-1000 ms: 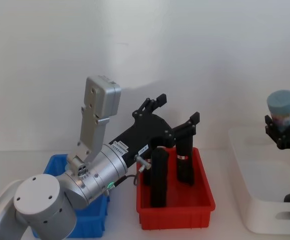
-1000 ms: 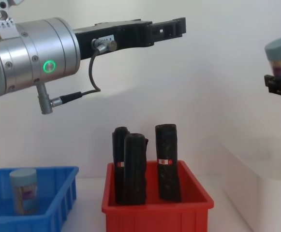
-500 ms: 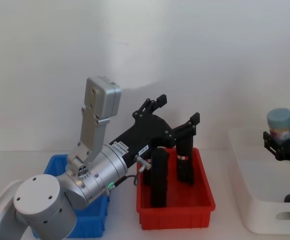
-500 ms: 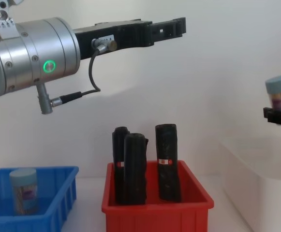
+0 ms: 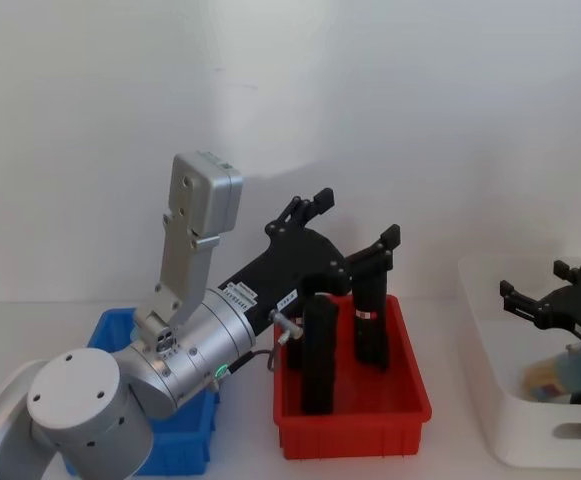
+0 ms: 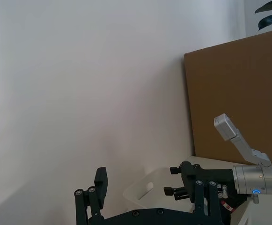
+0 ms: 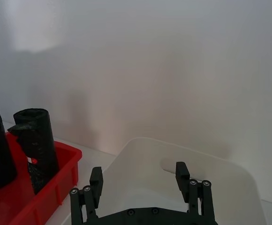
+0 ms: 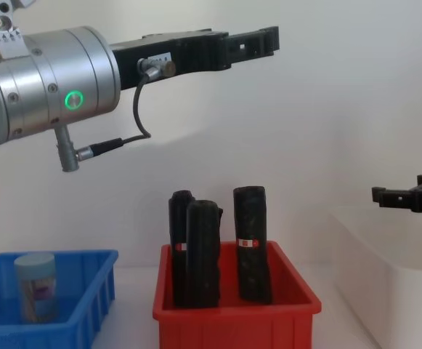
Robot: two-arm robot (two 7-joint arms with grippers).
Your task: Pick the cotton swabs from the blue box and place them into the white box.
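Blue box [image 8: 87,291] sits at the worktop's left end, one jar of cotton swabs [image 8: 35,287] standing upright inside it, pale blue cap up, label with a pink-purple mark facing the chest camera. In the head view the blue box [image 5: 105,330] is mostly covered by the left arm.

Left gripper [image 5: 355,228] held high above the red bin [image 5: 410,405], fingers spread apart and holding nothing (arm idle, green light on its wrist). Chest view shows the same gripper [image 8: 258,43] reaching rightward, well above everything.

Red bin next to the blue box, mid worktop, holding three black rolls [image 8: 250,243] standing upright, red-white bands on them.

White box [image 5: 510,430] at the right end of the worktop. Right gripper [image 5: 555,290] hovers just over it, fingers [image 5: 515,298] wide open, nothing between them. A second swab jar [image 5: 560,375] lies tipped on its side inside the white box, below that gripper, apart from the fingers. Right wrist view: open fingers [image 7: 96,180] over the white box's rim [image 7: 140,140].
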